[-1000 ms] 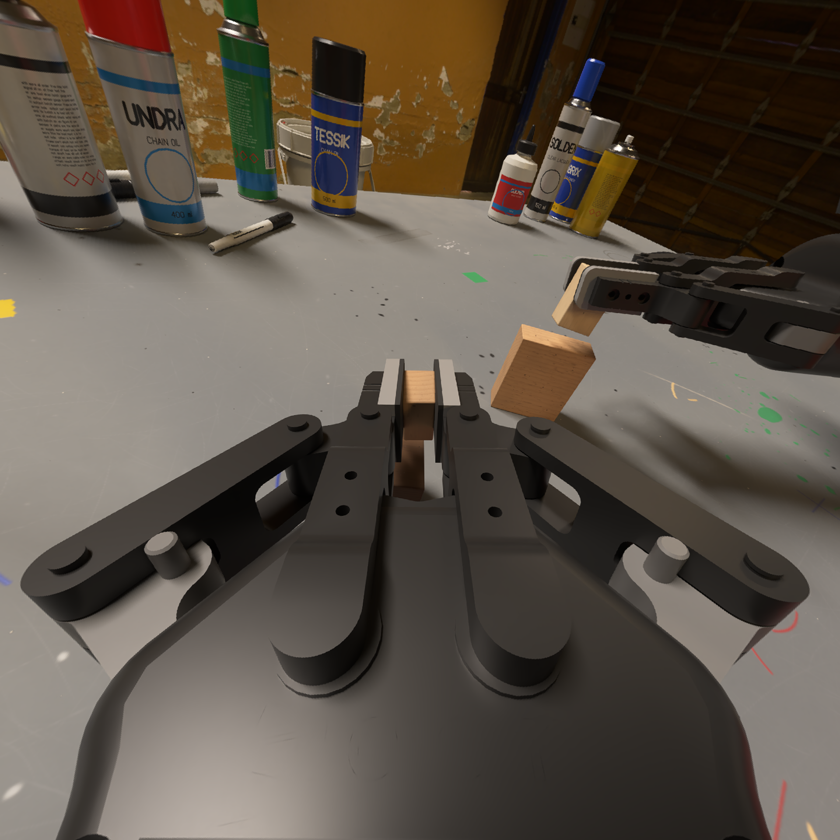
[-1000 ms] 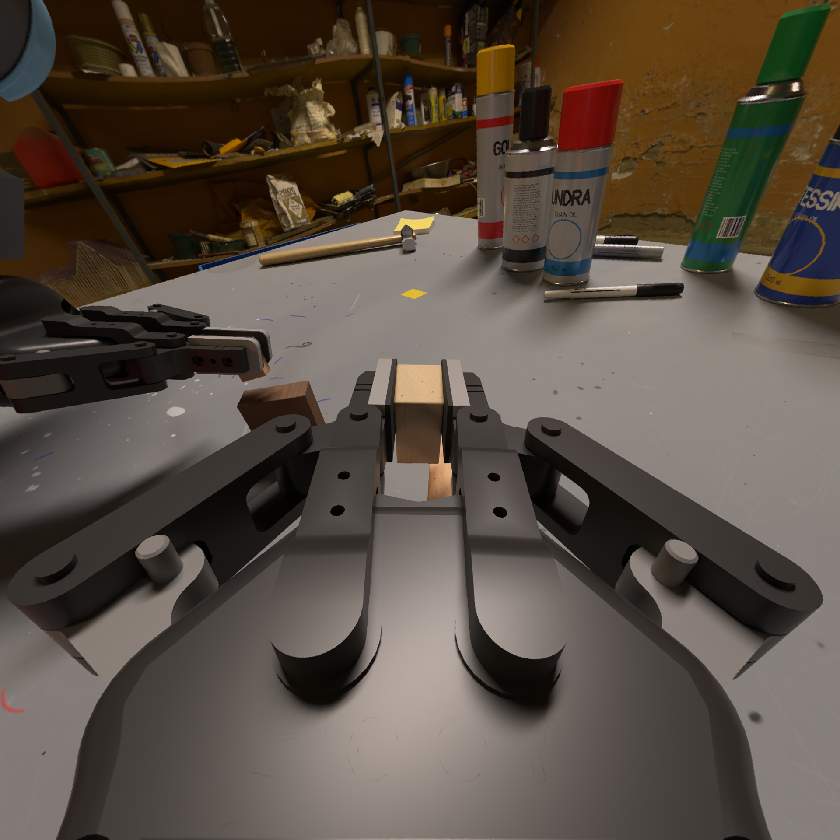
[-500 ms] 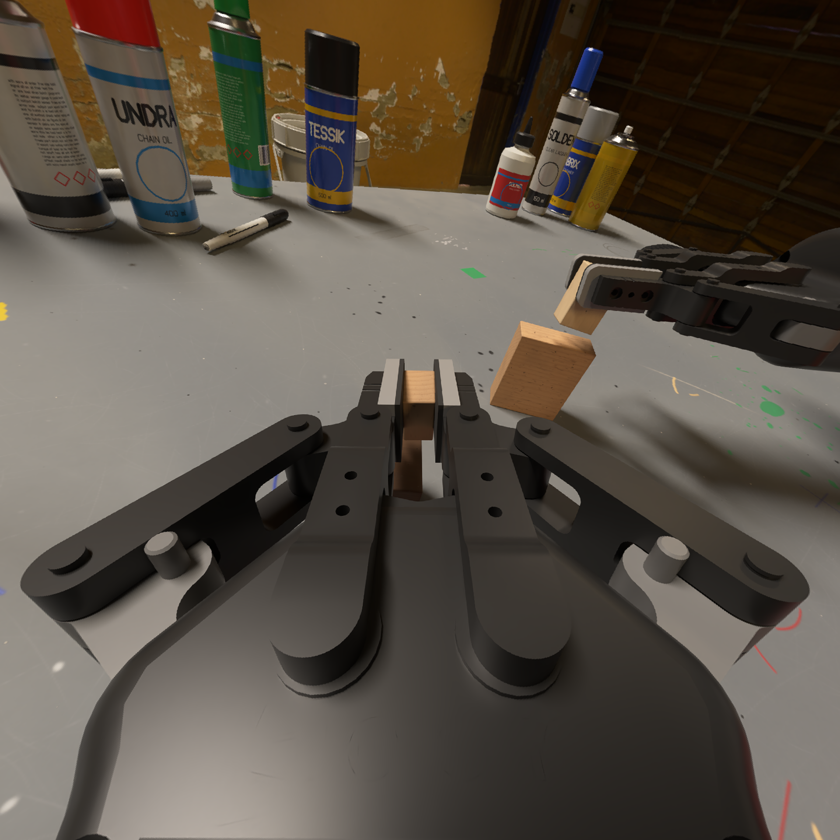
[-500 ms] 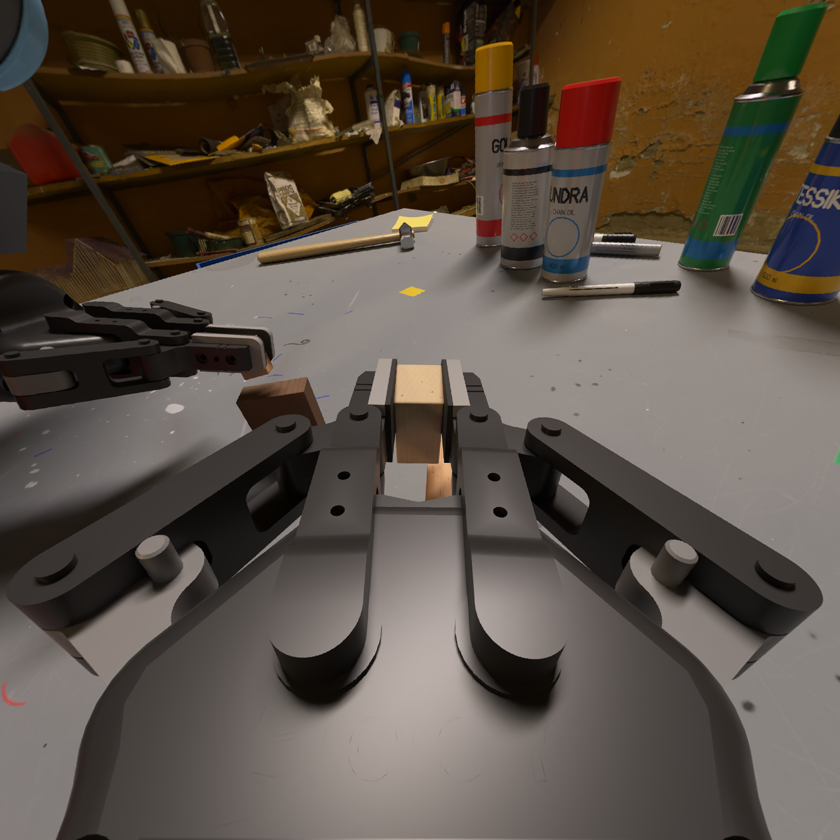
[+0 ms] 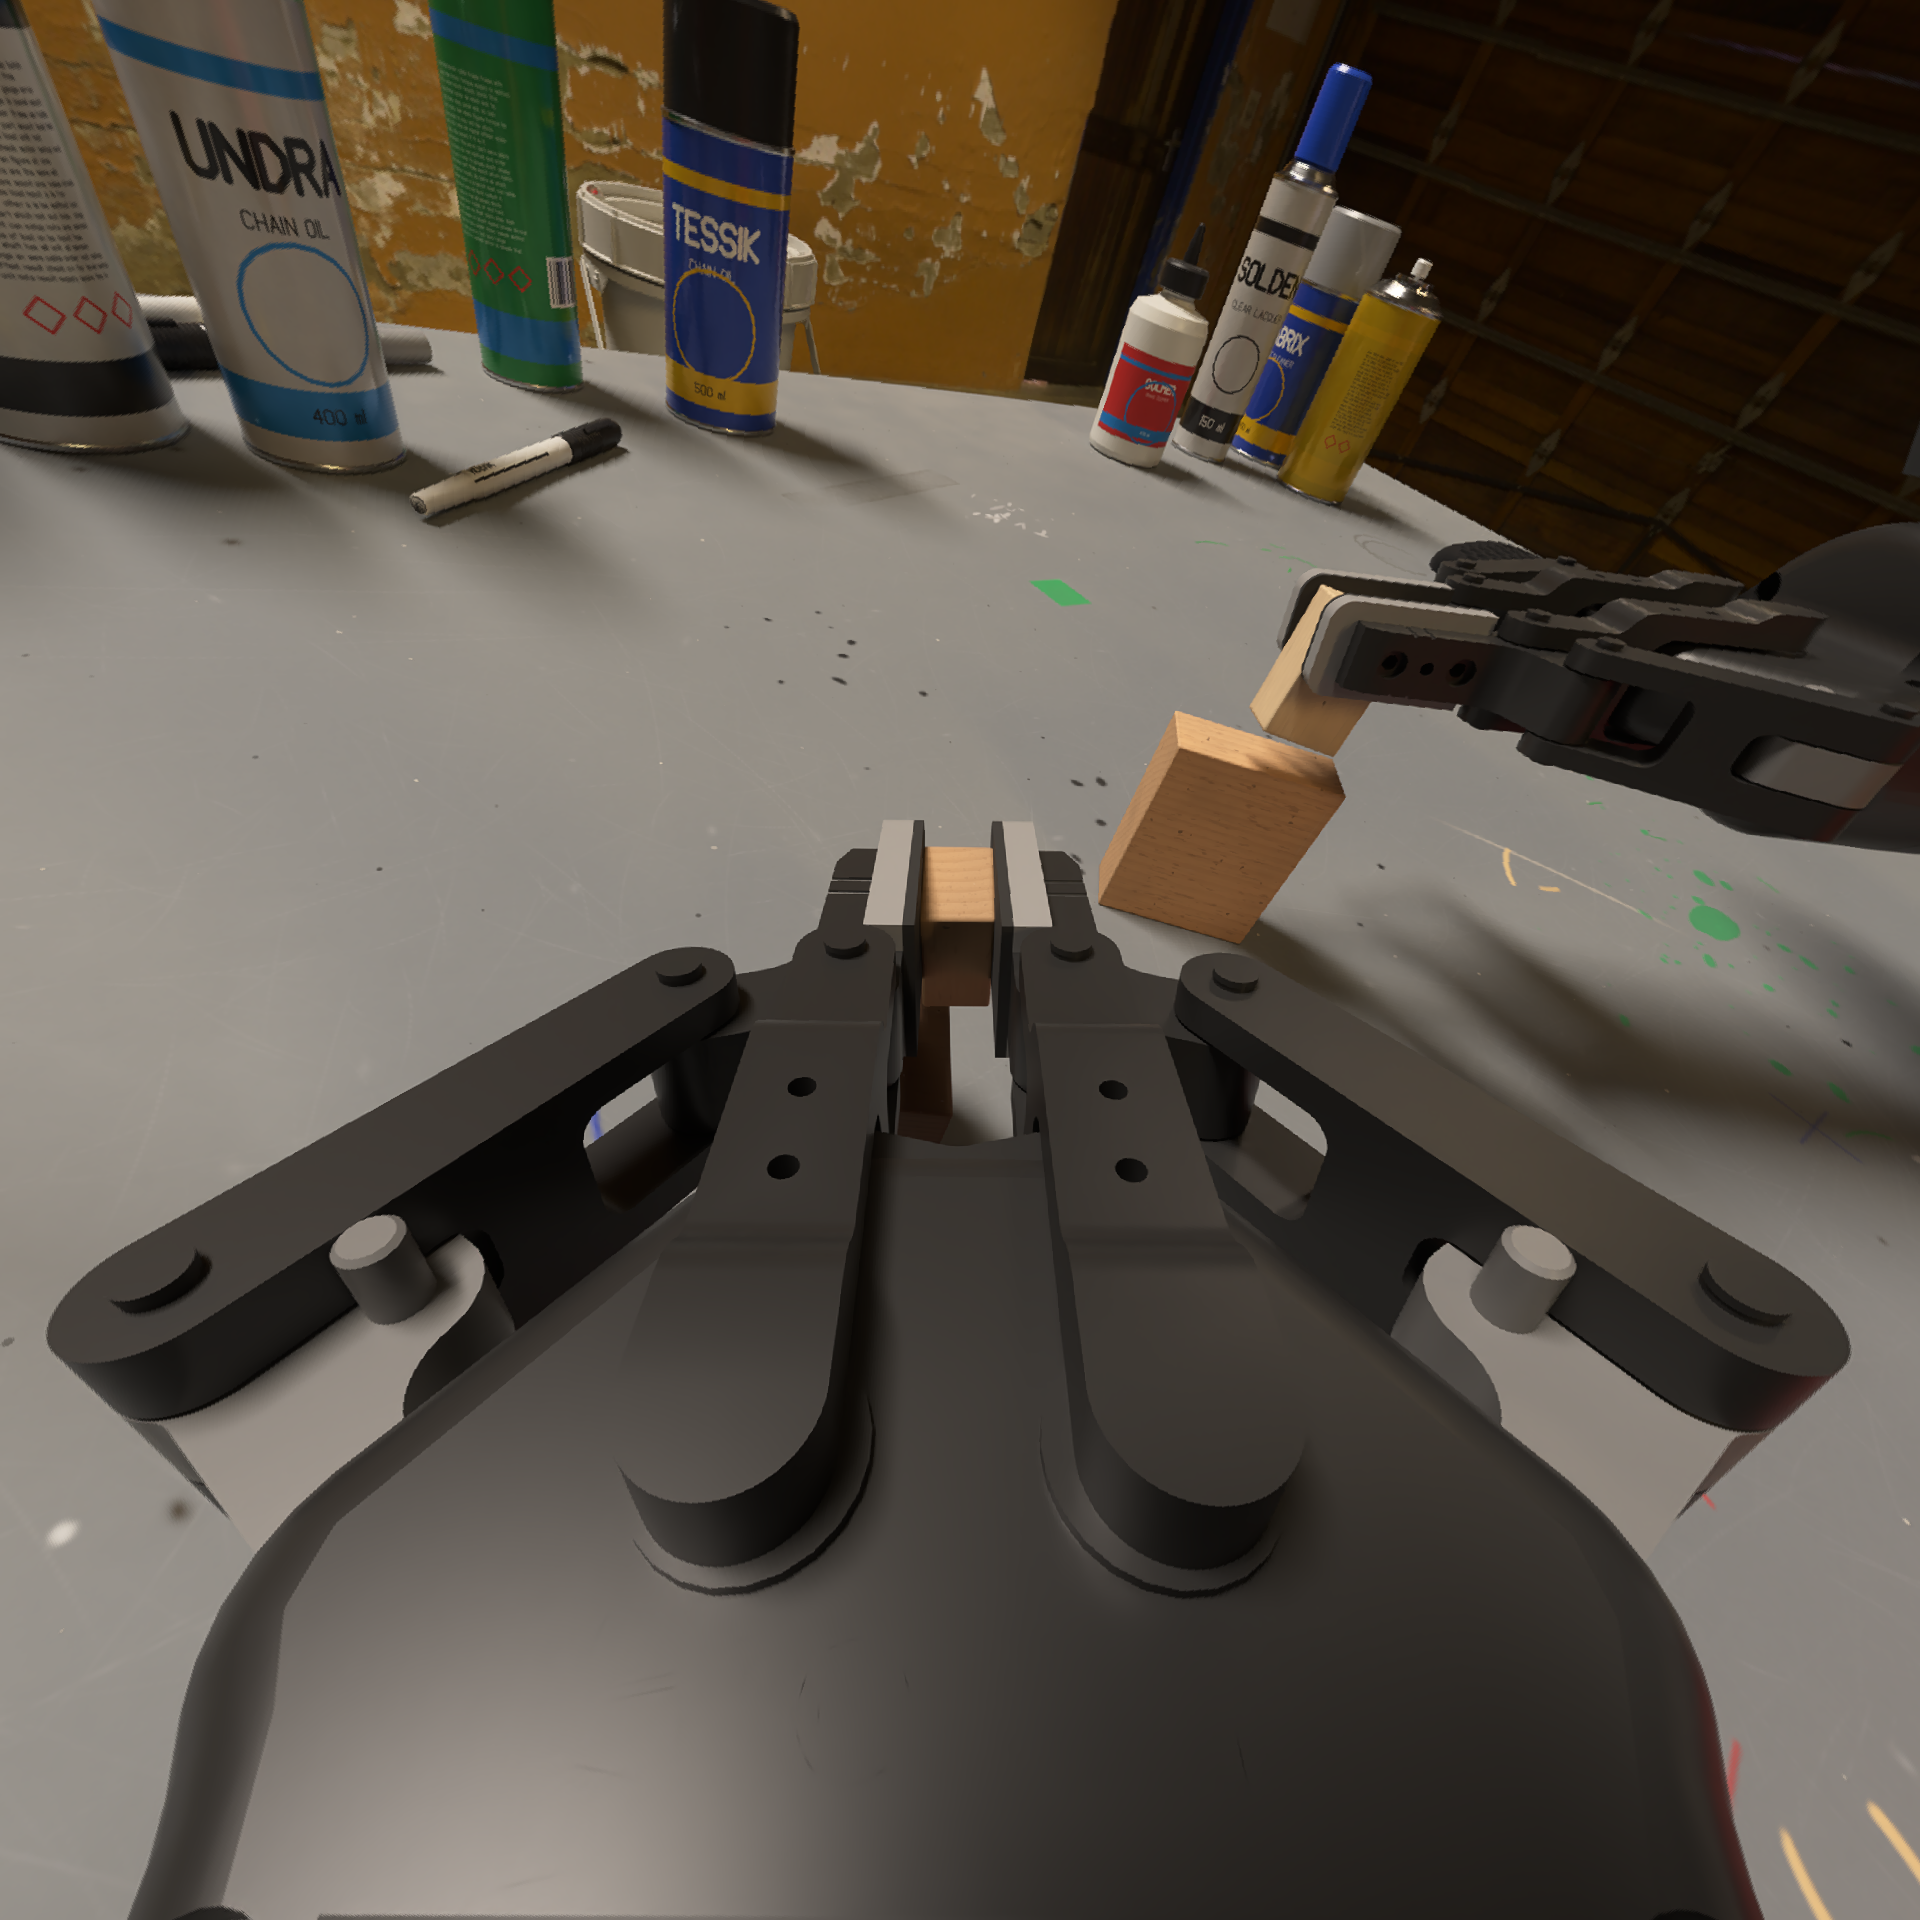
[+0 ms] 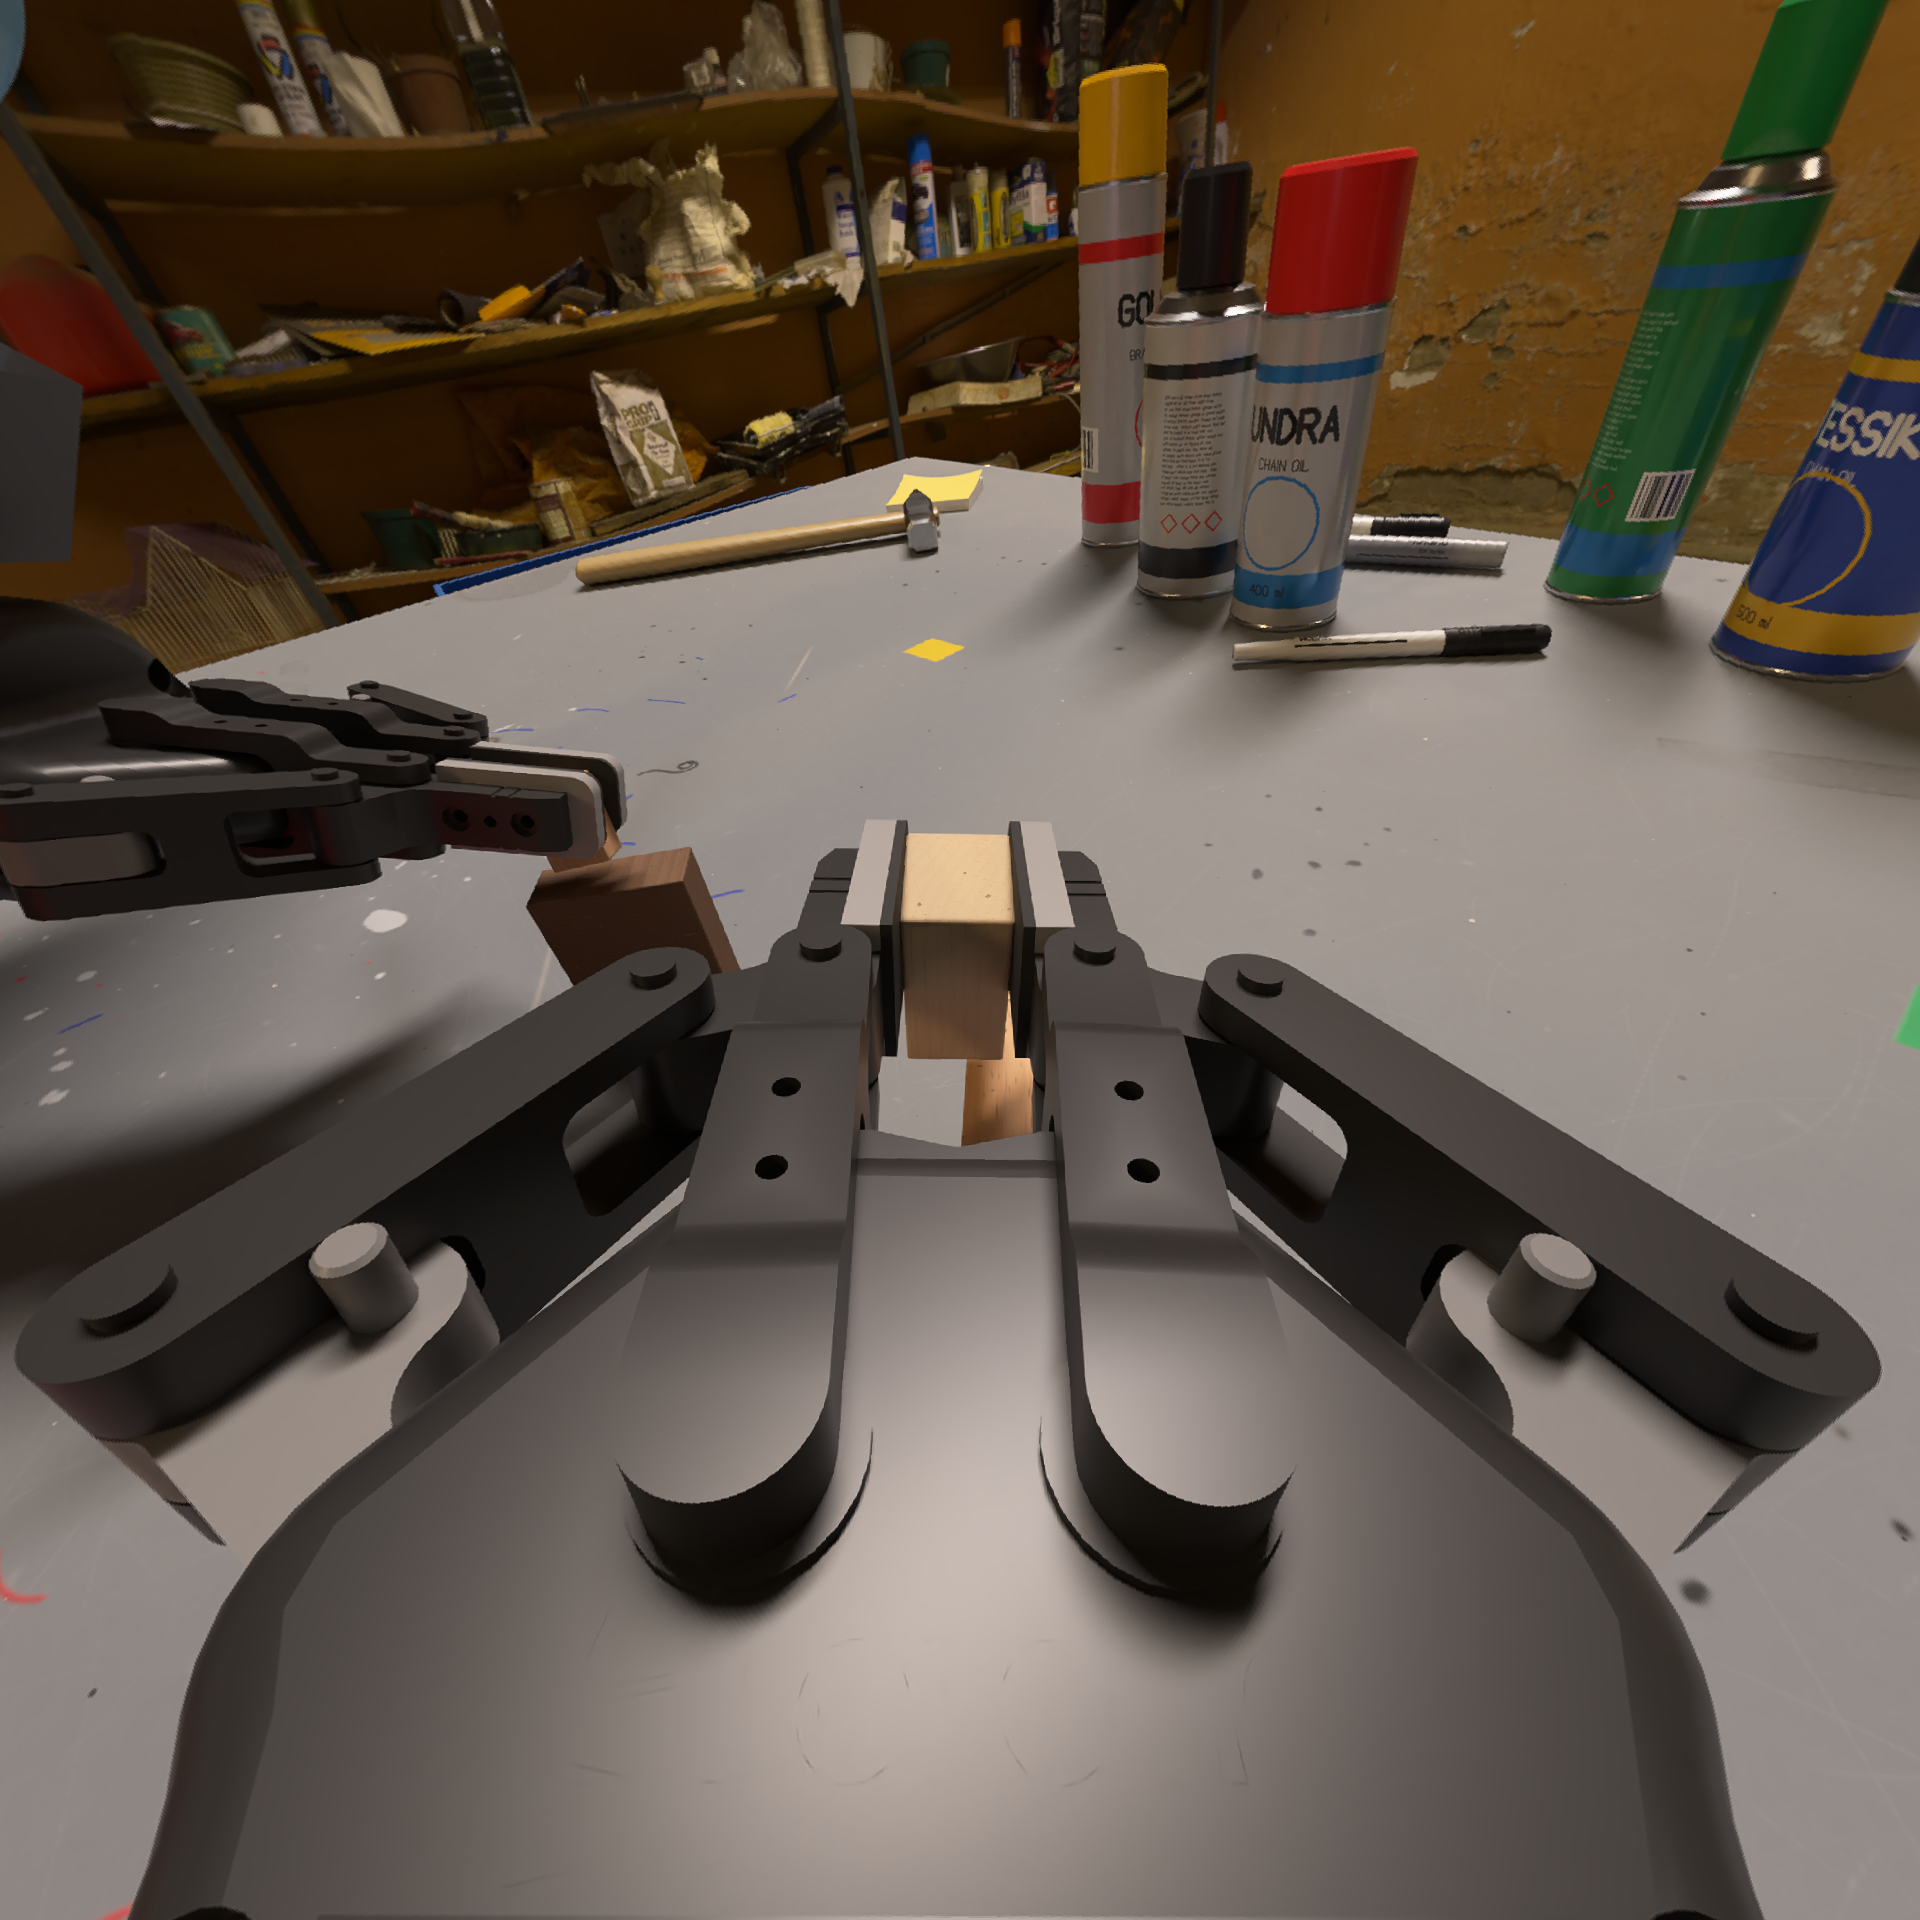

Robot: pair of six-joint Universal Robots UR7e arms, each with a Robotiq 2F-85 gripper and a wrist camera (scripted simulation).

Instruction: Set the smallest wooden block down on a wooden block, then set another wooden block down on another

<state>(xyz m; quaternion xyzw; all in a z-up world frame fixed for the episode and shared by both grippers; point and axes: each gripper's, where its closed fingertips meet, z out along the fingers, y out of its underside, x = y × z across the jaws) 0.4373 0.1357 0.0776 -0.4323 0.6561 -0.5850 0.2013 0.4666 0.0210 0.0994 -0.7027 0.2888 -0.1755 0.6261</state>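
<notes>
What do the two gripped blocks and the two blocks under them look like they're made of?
All four look like unfinished, matte wood. Pale block in the right gripper: light, faintly speckled. Small block in the left gripper: tan. Big tan block: fine grain lines. Dark block: brown, perhaps stained.

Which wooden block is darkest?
The dark brown block on the table beneath the left gripper; the other three blocks are pale or light tan.

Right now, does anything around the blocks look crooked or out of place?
Nothing spilled or damaged. The pale block in the right tool hangs tilted, one corner touching or nearly touching the tan block.
</notes>
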